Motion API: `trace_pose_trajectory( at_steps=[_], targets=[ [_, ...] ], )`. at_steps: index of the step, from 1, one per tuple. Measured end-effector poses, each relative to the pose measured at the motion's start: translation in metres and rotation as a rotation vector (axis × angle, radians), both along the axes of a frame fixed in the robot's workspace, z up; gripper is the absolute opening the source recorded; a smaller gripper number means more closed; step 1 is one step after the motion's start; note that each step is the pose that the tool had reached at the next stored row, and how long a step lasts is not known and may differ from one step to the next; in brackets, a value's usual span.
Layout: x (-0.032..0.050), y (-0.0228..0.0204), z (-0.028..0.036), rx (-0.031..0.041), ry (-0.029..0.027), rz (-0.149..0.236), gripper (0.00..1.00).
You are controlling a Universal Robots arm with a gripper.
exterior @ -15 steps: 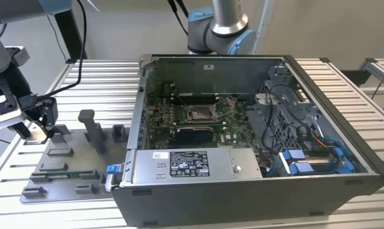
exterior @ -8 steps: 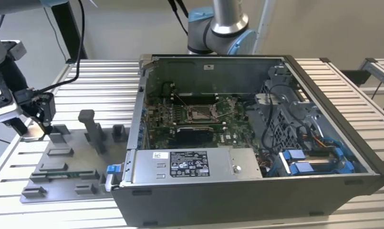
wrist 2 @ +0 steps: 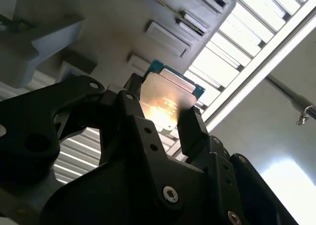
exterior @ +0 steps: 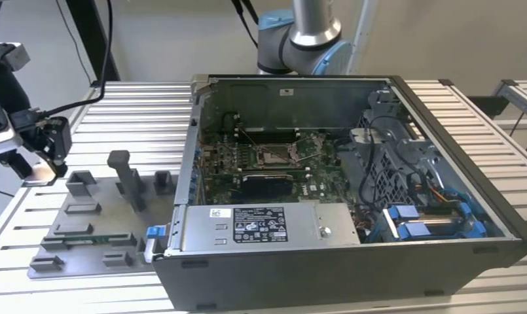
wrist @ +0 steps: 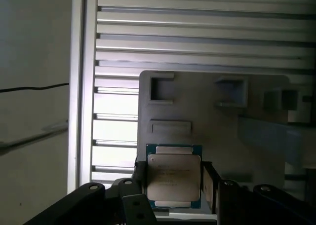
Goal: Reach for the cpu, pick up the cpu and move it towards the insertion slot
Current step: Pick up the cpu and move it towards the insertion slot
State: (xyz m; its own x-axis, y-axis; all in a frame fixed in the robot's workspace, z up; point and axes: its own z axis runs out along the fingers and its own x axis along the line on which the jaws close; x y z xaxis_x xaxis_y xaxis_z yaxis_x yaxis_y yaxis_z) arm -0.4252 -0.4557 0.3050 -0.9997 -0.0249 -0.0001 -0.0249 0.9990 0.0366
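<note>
Gripper clenched on cpu, fingers pinching two opposite edges in both wrist views. Silvery lid faces first wrist camera; print on it too faint for me to read. I see chip held over edge of grey fixture plate, by bench edge at exterior view's left. Insertion slot sits on motherboard inside open computer case, well apart. Power supply label unreadable.

Pale wall, slatted aluminium table, bright glare
</note>
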Motion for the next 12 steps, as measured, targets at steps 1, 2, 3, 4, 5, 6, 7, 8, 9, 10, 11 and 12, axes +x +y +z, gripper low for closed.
trace_pose_trajectory(
  at_steps=[1,2,3,4,5,6,7,8,9,10,11,12],
  targets=[
    [0.0,0.0,0.0015,0.0,-0.0001,0.0,0.0],
    [0.0,0.0,0.0032,0.0,0.0,0.0,0.0],
    [0.0,0.0,0.0049,0.0,0.0,0.0,0.0],
    [0.0,0.0,0.0066,0.0,0.0,0.0,0.0],
    [0.0,0.0,0.0086,0.0,0.0,0.0,0.0],
    [0.0,0.0,0.0108,0.0,0.0001,0.0,0.0],
    [0.0,0.0,0.0128,0.0,-0.0001,0.0,0.0],
    [0.0,0.0,0.0149,0.0,0.0,0.0,0.0],
    [0.0,0.0,0.0168,0.0,0.0,0.0,0.0],
    [0.0,0.0,0.0186,-0.0001,0.0001,0.0,0.0],
    [0.0,0.0,0.0203,0.0,0.0,0.0,0.0],
    [0.0,0.0,0.0221,-0.0001,0.0,0.0,0.0]
  ],
)
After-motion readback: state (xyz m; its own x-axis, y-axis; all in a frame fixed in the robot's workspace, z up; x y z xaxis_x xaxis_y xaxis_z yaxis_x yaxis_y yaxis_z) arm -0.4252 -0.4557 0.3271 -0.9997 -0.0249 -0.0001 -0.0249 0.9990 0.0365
